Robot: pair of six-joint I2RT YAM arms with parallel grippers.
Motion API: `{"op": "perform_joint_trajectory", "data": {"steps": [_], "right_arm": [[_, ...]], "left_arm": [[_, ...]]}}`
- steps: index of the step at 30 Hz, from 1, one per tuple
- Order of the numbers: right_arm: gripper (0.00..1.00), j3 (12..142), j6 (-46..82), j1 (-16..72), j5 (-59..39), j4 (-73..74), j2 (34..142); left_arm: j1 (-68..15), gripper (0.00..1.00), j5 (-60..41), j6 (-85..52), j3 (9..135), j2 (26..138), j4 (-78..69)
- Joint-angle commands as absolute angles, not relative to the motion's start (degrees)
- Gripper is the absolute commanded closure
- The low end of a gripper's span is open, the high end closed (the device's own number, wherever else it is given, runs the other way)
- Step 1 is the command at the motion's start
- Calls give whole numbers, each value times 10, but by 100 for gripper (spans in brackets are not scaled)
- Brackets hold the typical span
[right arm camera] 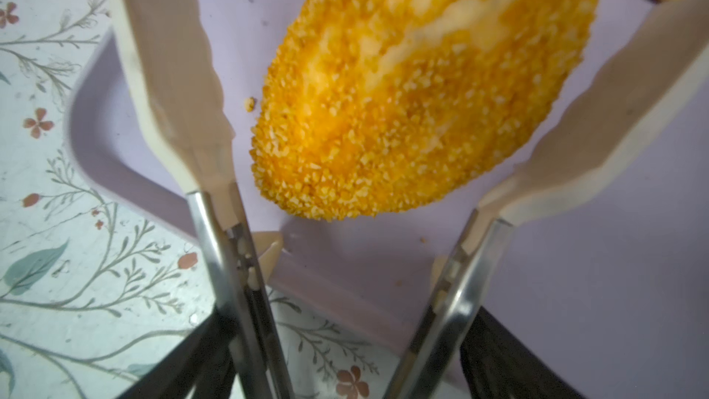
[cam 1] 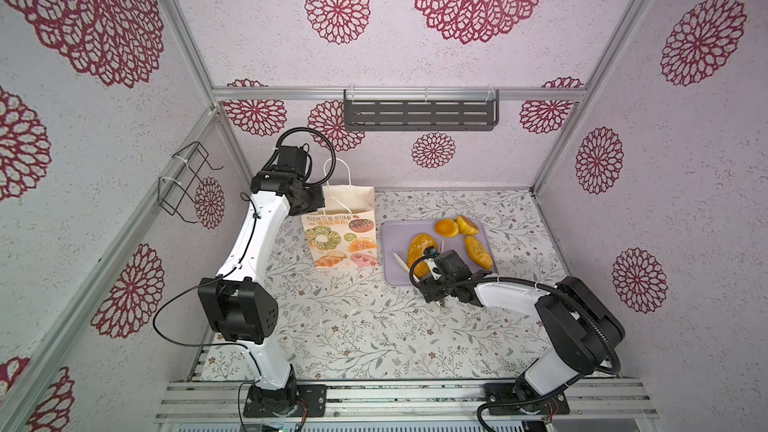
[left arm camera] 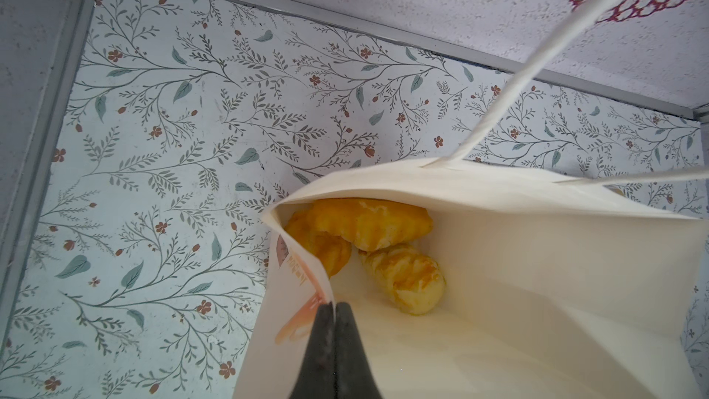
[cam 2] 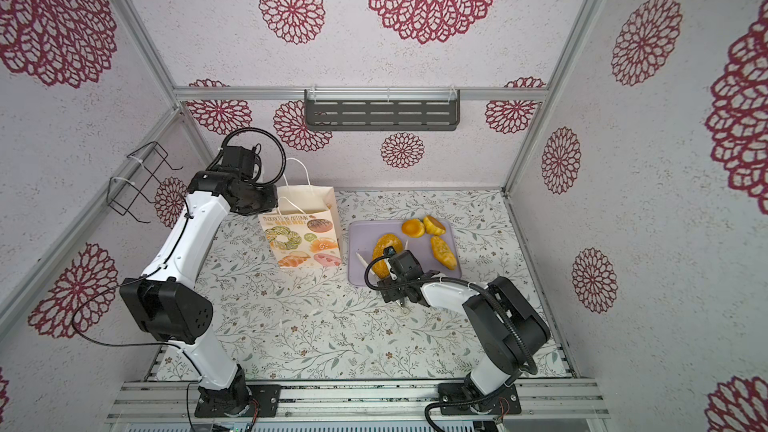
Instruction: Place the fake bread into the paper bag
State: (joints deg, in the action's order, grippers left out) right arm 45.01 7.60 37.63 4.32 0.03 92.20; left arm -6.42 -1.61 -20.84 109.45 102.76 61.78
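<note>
fake bread: on the lilac tray, looks light and squashy; grab its middle.
left fingers: pressed together, pinching the paper bag rim.
right fingers: hold tongs, spread around the bread.

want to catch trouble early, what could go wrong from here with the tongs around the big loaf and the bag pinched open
The big loaf is wide and rounded between the open tongs, so it may slip or twist out when squeezed and lifted. The left tool pinches just one edge of the bag. The long loaf could catch the rim or a handle on the way in and tip the bag.
</note>
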Motion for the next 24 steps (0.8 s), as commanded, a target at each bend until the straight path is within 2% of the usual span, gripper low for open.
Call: {"op": "perform_joint_trajectory", "data": {"steps": [1,7,16,24], "right_arm": [[20,465,75,380,57,8,914],[32,462,89,380,54,1,887],[32,479,130,378,40,-54,771],[34,558,187,362,19,-205,765]], "left_arm": [[-70,100,-13,-204,1098,1028,631],[-69,100,-11,-204,1097,1027,631],[-70,100,-10,-203,1098,1029,632],[-70,100,-11,-202,1098,1028,632]]}}
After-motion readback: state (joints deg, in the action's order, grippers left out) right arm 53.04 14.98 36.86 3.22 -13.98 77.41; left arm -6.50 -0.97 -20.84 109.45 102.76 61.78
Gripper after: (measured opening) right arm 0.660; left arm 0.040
